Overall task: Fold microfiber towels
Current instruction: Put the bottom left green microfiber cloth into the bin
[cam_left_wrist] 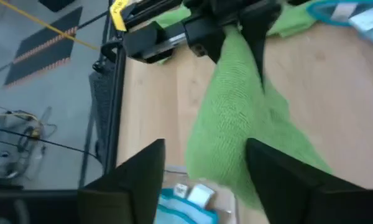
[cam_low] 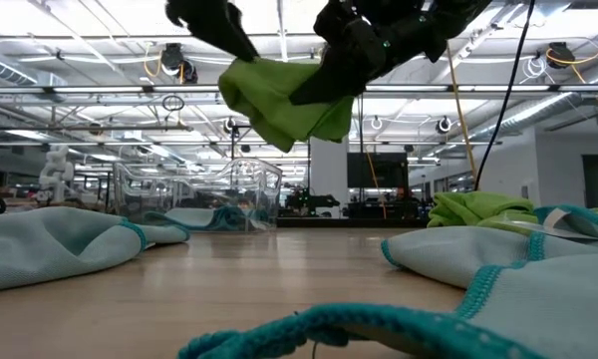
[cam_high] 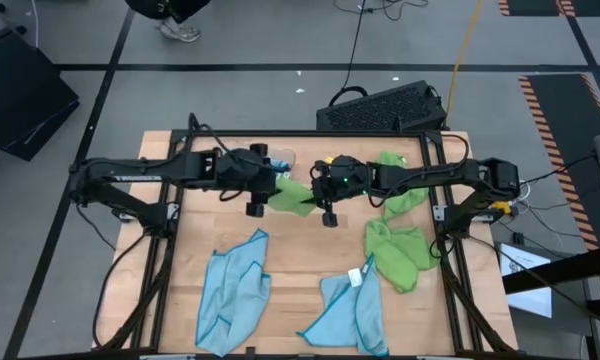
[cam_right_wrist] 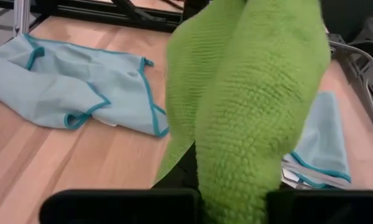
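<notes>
Above the bench [cam_high: 290, 265], the right gripper [cam_high: 318, 192] clamps a green towel [cam_high: 292, 195]; the left gripper [cam_high: 267, 188], at its nine o'clock, straddles it with jaws apart.

high: overhead, straight down | low: table-level | wrists: close — shared green towel [cam_high: 292, 194]
</notes>
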